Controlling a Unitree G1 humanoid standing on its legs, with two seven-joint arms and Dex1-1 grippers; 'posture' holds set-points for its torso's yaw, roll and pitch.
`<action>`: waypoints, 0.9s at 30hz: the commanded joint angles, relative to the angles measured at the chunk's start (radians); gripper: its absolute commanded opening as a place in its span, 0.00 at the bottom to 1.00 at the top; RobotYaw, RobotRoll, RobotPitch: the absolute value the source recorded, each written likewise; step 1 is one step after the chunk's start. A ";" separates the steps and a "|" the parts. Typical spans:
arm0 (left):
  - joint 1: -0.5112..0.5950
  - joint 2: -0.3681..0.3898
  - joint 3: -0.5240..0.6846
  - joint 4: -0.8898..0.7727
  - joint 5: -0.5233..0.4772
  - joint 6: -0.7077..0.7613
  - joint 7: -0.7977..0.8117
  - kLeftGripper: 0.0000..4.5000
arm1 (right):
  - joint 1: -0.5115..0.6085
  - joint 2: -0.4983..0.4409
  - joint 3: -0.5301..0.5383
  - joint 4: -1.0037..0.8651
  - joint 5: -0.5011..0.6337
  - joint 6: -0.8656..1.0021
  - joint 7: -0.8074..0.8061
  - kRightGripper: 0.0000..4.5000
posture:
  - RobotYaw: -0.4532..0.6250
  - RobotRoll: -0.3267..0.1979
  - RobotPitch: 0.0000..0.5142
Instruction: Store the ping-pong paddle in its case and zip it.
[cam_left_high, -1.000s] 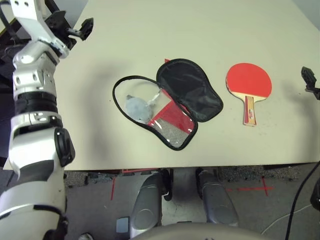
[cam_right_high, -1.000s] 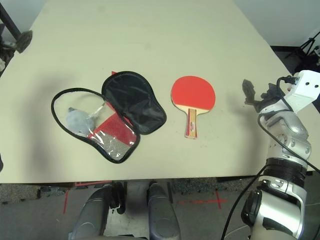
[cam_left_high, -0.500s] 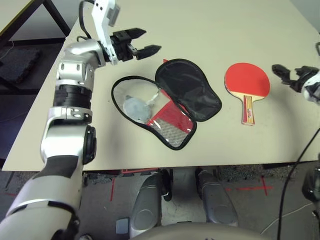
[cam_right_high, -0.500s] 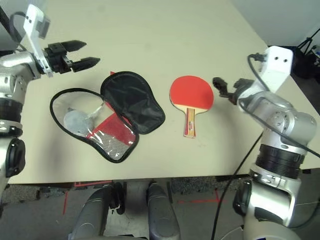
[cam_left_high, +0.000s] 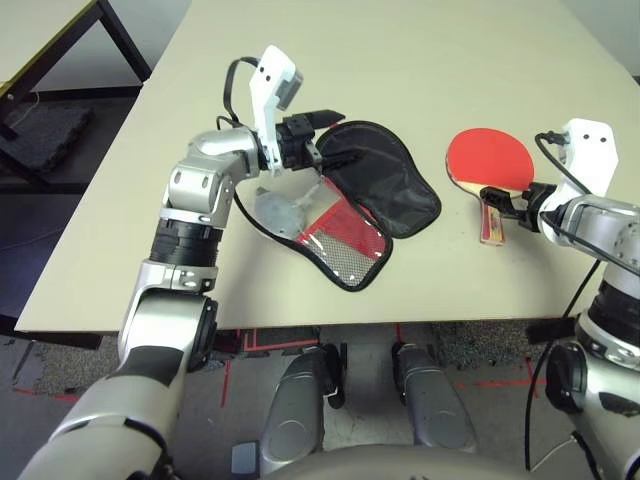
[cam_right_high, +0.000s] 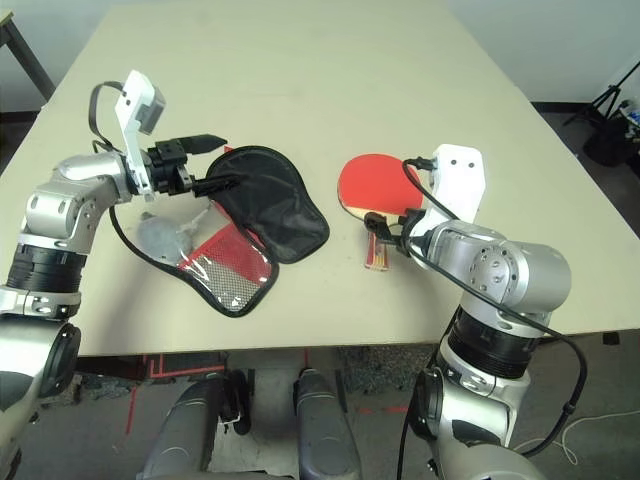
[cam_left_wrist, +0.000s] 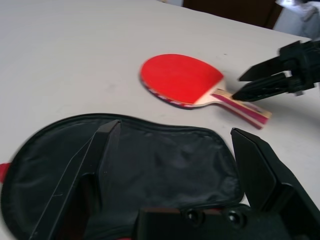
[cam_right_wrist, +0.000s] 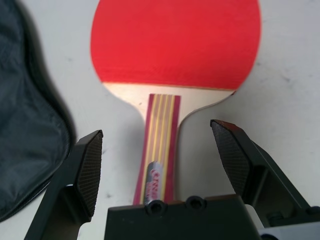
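Note:
The ping-pong paddle (cam_left_high: 488, 158) lies red face up on the table, handle toward me. My right gripper (cam_right_wrist: 160, 160) is open and low over that handle (cam_right_wrist: 159, 135), one finger on each side, not closed on it. The case (cam_left_high: 345, 240) lies open to the paddle's left. Its black-lined flap (cam_left_high: 385, 185) is folded back, and its mesh pocket (cam_left_high: 340, 262) faces up. My left gripper (cam_left_high: 335, 138) hovers open over the flap's far left edge, holding nothing. In the left wrist view the flap (cam_left_wrist: 150, 165) lies between my fingers, with the paddle (cam_left_wrist: 180, 77) beyond.
A pale grey lump on a string (cam_left_high: 275, 212) rests in the case's left half. The beige table (cam_left_high: 420, 50) stretches bare behind the objects; its front edge (cam_left_high: 300, 322) is close to the case. A second table (cam_left_high: 40, 30) stands far left.
Both arms swung inward. My left gripper came right and down from beyond the case onto its flap. My right gripper moved from beside the paddle head down to its handle.

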 joint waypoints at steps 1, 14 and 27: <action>0.020 -0.008 -0.016 -0.030 -0.010 0.016 0.007 1.00 | 0.005 -0.009 0.047 0.007 -0.028 0.028 0.005 0.99 | 0.31 0.62 0.34; 0.039 -0.003 -0.010 -0.057 -0.029 0.041 0.023 1.00 | -0.008 -0.008 0.150 0.139 -0.101 -0.093 0.026 0.99 | 0.33 0.62 0.36; 0.075 0.014 -0.008 -0.111 -0.048 0.076 0.047 1.00 | -0.035 -0.033 0.225 0.283 -0.190 -0.226 0.033 0.66 | 0.35 0.62 0.39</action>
